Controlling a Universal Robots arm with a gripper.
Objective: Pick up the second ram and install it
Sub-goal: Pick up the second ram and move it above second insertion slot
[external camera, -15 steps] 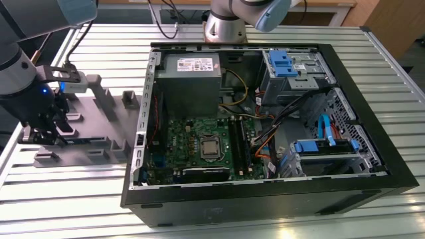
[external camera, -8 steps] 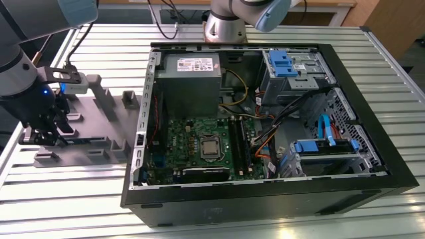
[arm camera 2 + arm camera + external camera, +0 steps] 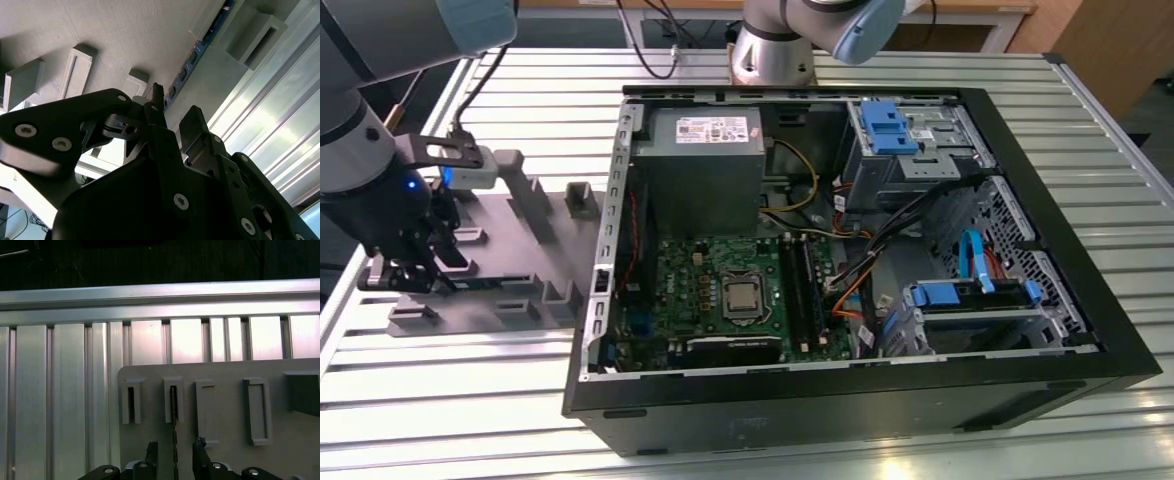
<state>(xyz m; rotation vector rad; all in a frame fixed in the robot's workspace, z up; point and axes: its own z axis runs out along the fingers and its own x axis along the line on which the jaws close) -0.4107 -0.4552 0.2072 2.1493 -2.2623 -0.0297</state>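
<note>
The second ram (image 3: 174, 426) stands on edge in a slot of the grey holder plate (image 3: 280, 460), seen as a thin dark strip. In the second wrist view the ram (image 3: 196, 49) shows as a blue strip with small chips. My gripper (image 3: 175, 452) is low over the plate and open. Its two black fingertips (image 3: 152, 449) straddle the strip with a gap on each side. The exterior view has the gripper (image 3: 411, 270) over the holder plate (image 3: 520, 300) at the exterior view's left, well apart from the motherboard's long black slots (image 3: 801, 290).
The open computer case (image 3: 854, 260) lies on the ribbed metal table (image 3: 454, 400), with power supply (image 3: 700, 165), blue drive-bay clips (image 3: 887, 125) and cables inside. The holder plate carries several raised grey blocks (image 3: 580, 200). A second robot base (image 3: 774, 50) stands behind the case.
</note>
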